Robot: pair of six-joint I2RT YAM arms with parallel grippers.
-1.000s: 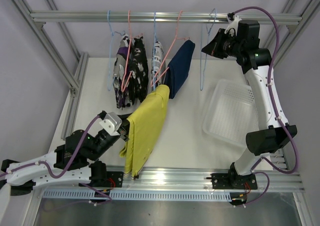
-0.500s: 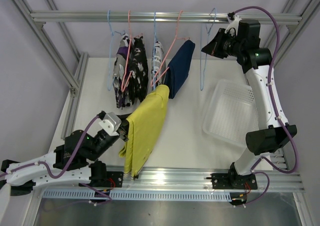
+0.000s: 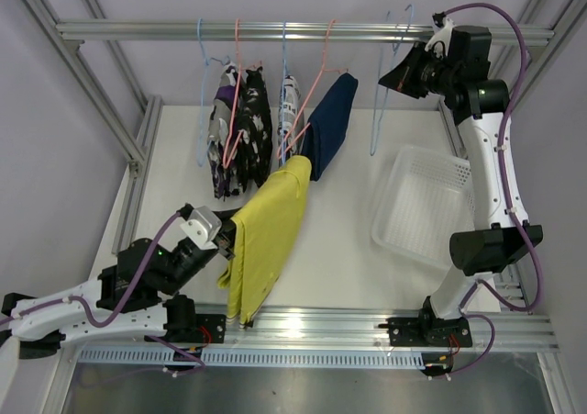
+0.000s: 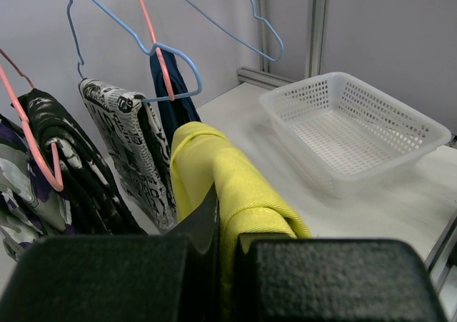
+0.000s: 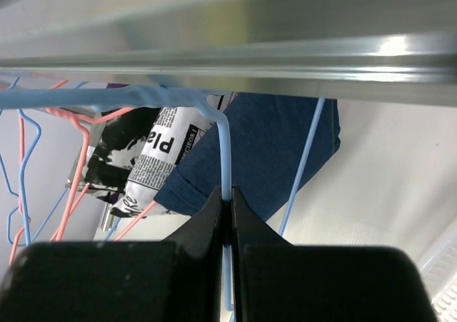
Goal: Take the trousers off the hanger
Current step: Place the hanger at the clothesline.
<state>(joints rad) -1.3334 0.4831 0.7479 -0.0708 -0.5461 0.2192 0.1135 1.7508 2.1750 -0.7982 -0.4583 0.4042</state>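
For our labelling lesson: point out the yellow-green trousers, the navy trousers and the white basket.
yellow-green trousers (image 3: 271,235), top view, middle of cloth.
navy trousers (image 3: 330,128), top view, middle of cloth.
white basket (image 3: 417,207), top view, bare floor.

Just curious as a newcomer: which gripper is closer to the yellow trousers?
Left. The left gripper clamps the yellow trousers; the right gripper is up at the rail, pinching a blue hanger.

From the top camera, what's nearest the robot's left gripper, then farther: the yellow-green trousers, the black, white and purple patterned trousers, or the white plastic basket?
1. Yellow-green trousers: pinched in the left gripper itself.
2. Black, white and purple patterned trousers: hanging behind it, on the left.
3. White plastic basket: far over on the right side.
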